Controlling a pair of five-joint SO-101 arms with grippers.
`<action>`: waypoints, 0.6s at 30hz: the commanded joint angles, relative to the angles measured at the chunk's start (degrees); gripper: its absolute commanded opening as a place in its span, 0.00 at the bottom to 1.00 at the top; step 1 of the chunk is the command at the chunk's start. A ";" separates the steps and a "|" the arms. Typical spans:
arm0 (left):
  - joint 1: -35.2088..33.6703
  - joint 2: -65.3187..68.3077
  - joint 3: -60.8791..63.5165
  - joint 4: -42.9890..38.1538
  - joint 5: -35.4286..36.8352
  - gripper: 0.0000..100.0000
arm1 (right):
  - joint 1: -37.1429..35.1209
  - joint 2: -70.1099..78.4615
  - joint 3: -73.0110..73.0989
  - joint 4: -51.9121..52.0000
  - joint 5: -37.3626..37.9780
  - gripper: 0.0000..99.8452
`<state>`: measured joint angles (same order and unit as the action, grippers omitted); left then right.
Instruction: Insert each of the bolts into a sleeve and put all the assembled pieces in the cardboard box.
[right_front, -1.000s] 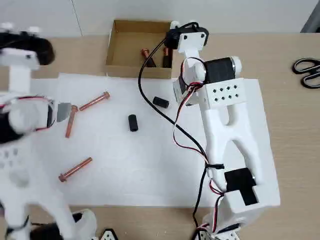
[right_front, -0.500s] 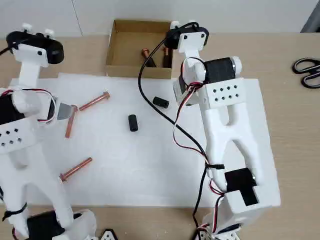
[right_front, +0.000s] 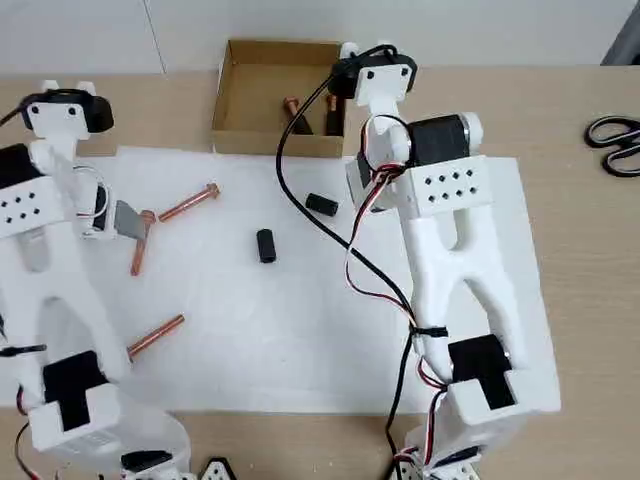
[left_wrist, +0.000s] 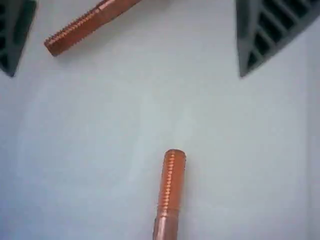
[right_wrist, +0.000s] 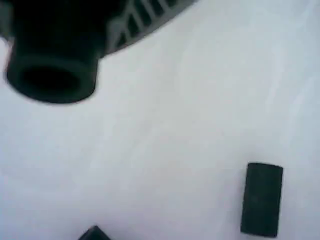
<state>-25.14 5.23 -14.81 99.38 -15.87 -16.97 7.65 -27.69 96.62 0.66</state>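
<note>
– How are the left fingers (left_wrist: 270, 30) held?
– Apart, beside a bolt (right_front: 141, 243) laid at the left of the high view, long axis near-vertical, head toward the top.
– And the right fingers (right_wrist: 145, 20)?
– Clamped on a sleeve (right_wrist: 50, 70), bore shown.

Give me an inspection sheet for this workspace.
Surface: white foam sheet on a wooden table.
Job's things: three bolts and two sleeves loose on the sheet; two assembled pieces in the cardboard box.
Clutter: scissors on the table.
Grippers: left pincer open above bolts; right pincer shut on a third sleeve.
Cables: black cable hangs over the sheet.
Surroundings: white wall behind the table.
</note>
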 joint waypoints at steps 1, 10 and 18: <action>-0.26 0.09 -6.11 0.97 0.35 0.27 | 0.57 -0.40 -0.26 -0.22 0.53 0.00; -0.18 -0.62 -21.67 -3.52 6.95 0.27 | 0.57 -0.40 -0.26 -0.22 0.53 0.00; -0.09 -5.71 -20.79 -13.71 9.41 0.24 | 0.57 -0.66 -0.26 -0.22 0.53 0.00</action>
<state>-25.23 4.53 -35.47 89.71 -6.90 -16.97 7.65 -27.69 96.62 0.66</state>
